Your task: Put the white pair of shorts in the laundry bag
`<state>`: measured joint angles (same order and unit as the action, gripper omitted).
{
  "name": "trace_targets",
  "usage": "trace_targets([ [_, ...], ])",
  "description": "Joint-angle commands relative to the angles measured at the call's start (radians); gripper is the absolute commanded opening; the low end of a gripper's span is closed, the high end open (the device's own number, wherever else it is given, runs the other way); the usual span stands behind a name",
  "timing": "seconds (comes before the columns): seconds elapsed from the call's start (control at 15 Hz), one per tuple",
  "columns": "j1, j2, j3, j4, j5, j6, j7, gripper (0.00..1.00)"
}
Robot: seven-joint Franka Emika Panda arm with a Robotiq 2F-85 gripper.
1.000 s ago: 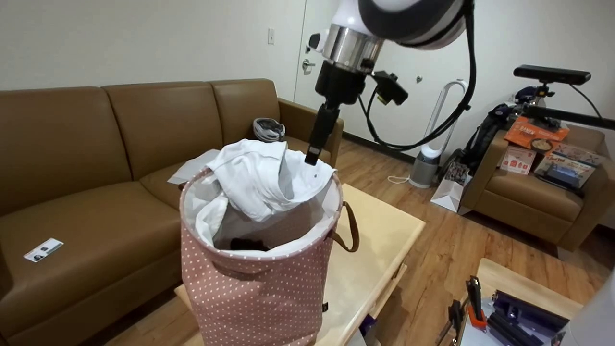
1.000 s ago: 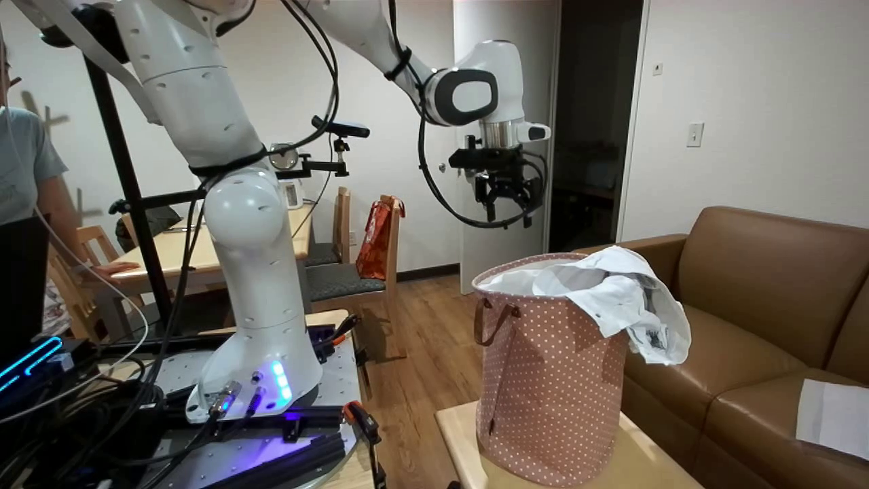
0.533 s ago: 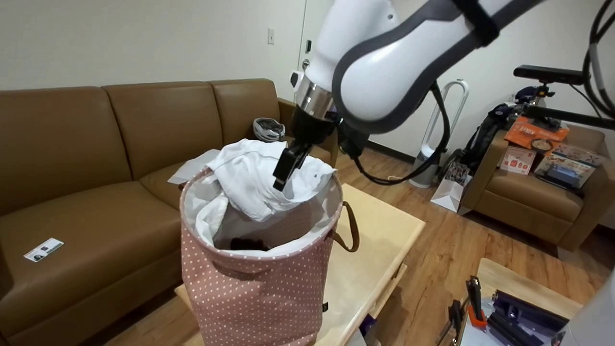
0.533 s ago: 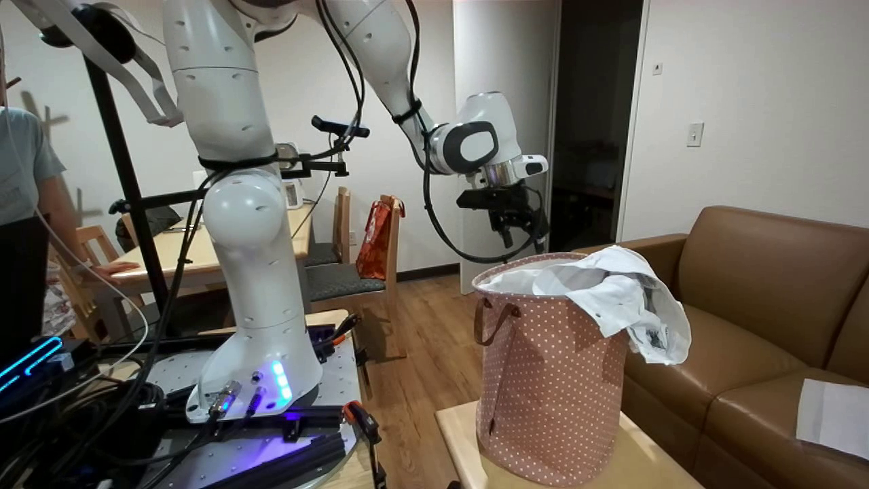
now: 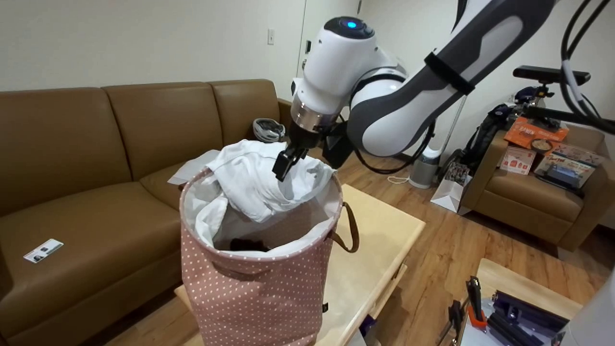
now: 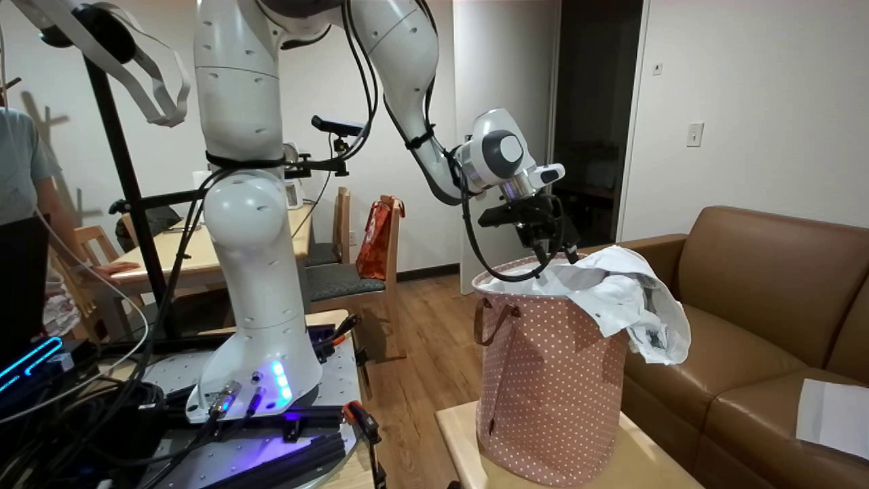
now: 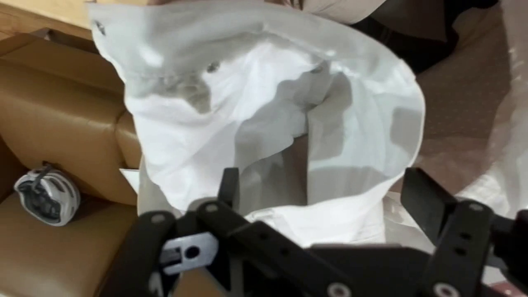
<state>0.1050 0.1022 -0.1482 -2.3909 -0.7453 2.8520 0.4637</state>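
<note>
A grey helmet and a card lie on the brown sofa, boxes sit on an armchair, and a red bag hangs on a chair.

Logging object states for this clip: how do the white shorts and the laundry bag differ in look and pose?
The white shorts are mostly white; the laundry bag is pink with white dots outside. The shorts lie draped over the bag's rim, partly hanging outside it, while the bag stands upright on a table. The shorts are crumpled, while the bag holds a round, open-mouthed shape. Both look like fabric.
</note>
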Motion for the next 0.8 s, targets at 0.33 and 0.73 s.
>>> trace_targets([
  [0.33, 0.025, 0.048, 0.137, -0.039, 0.293, -0.162, -0.19, 1.0],
  [0.73, 0.045, 0.086, 0.114, -0.045, 0.157, -0.024, -0.121, 1.0],
])
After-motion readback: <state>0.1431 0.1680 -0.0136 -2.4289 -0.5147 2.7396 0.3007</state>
